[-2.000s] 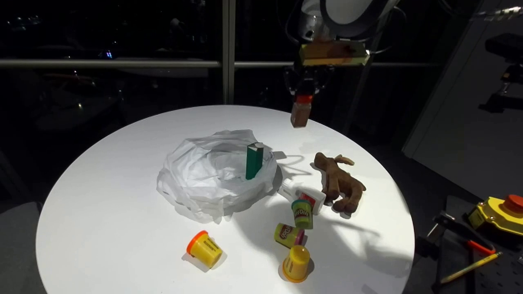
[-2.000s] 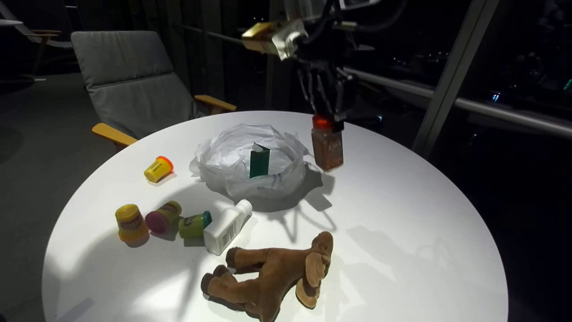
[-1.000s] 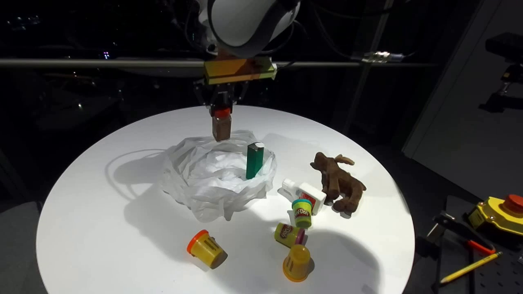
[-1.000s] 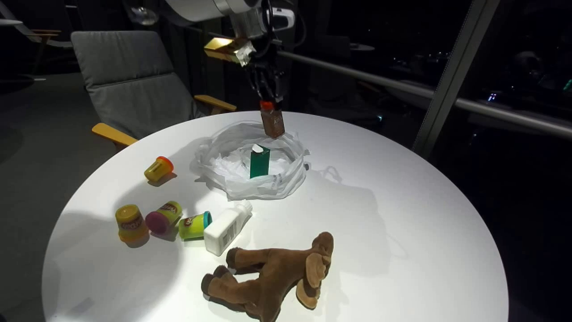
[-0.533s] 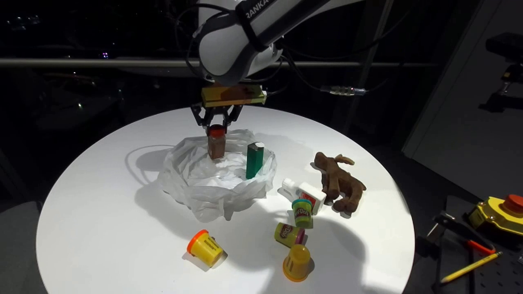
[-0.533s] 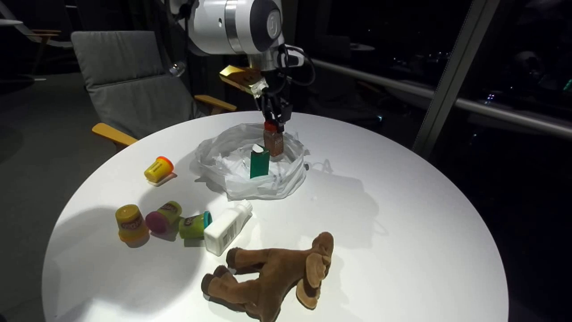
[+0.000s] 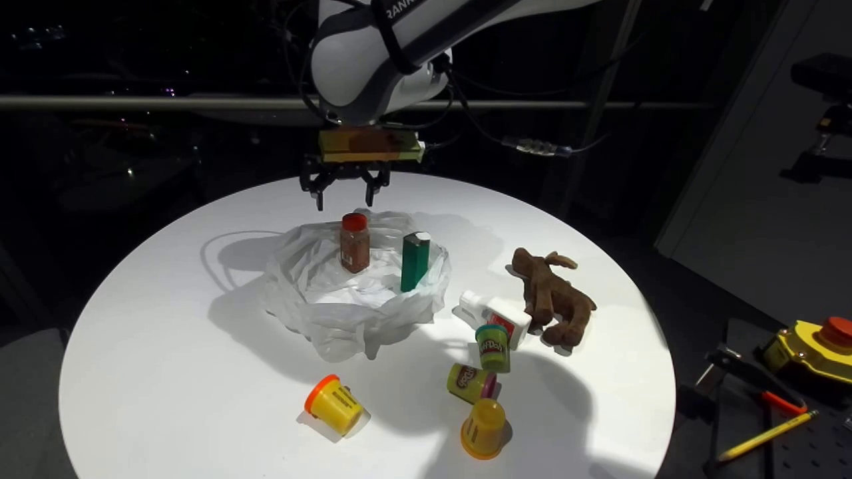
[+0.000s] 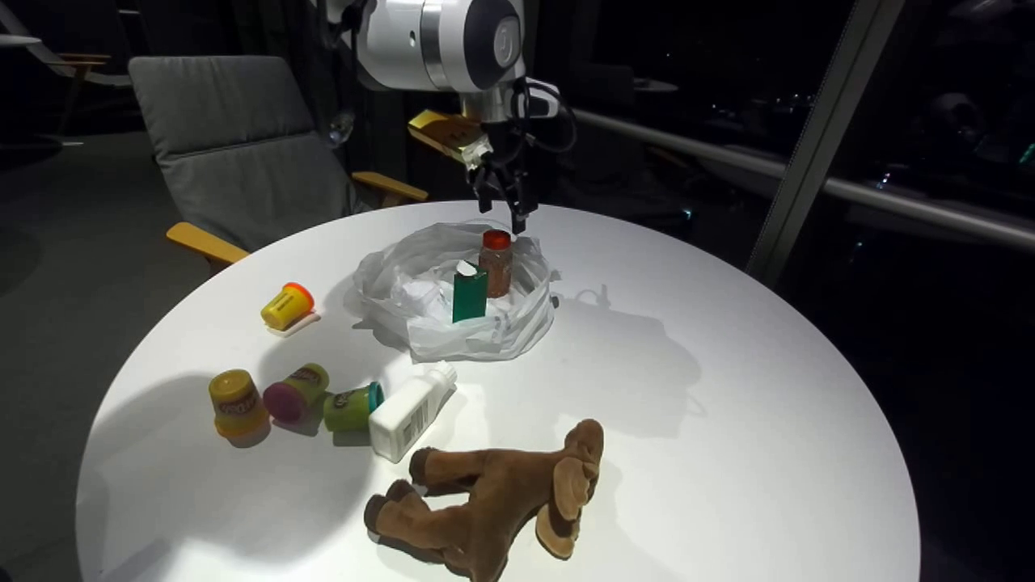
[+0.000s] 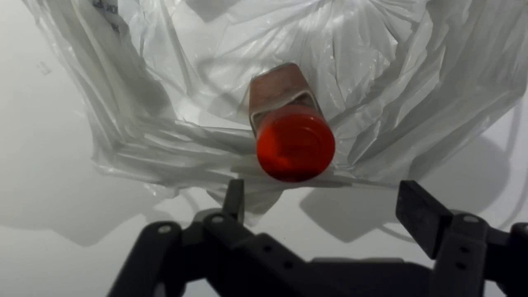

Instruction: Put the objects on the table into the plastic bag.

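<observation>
The white plastic bag [image 7: 363, 326] lies with its mouth spread wide on the round table. Inside it stand a red-lidded spice jar [image 7: 355, 251] and a green box [image 7: 415, 263]. My gripper [image 9: 321, 184] is open just above the jar, fingers apart and touching nothing. On the table outside the bag are a brown plush moose [image 8: 501, 493], a white bottle [image 8: 412, 412] on its side, a teal-lidded tub [image 8: 349, 410] beside it, a purple-lidded tub [image 7: 470, 384], an upside-down yellow tub [image 7: 484, 426] and a tipped yellow tub [image 7: 336, 407] with an orange lid.
A grey chair [image 8: 234, 153] stands behind the table in an exterior view. At the side, off the table, a black stand carries a yellow box with a red button [image 7: 815, 349] and a pencil [image 7: 765, 436].
Still gripped, the jar came across from beside the bag and down into it. My gripper has since opened, let the jar go and risen slightly above it.
</observation>
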`<state>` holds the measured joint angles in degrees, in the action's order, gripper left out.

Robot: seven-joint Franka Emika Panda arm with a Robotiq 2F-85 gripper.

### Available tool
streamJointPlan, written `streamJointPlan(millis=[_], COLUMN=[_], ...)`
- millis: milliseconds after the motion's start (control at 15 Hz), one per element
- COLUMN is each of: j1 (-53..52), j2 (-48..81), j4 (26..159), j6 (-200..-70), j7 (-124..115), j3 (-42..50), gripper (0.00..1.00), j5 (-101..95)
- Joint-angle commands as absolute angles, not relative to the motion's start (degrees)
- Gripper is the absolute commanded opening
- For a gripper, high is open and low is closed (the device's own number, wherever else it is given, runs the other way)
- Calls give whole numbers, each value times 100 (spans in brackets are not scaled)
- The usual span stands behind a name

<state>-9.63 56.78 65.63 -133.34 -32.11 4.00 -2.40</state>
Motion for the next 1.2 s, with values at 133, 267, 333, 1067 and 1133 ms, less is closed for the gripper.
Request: streamJointPlan(millis=[133, 267, 333, 1067, 1133], j1=[-1191, -1276, -1306, -1634, -1743], j2=[4764, 4262, 4096, 2543, 2406], j4=[7215, 7820, 8011, 11123, 11428], j6=[-13556, -13773, -13803, -15183, -15355], j7=[-3768, -4051, -4250, -4534, -4715], j3=[891, 1109, 1222, 1457, 1581], gripper=[100, 100, 100, 100, 100], j5=[-356, -487, -548, -2119, -2374])
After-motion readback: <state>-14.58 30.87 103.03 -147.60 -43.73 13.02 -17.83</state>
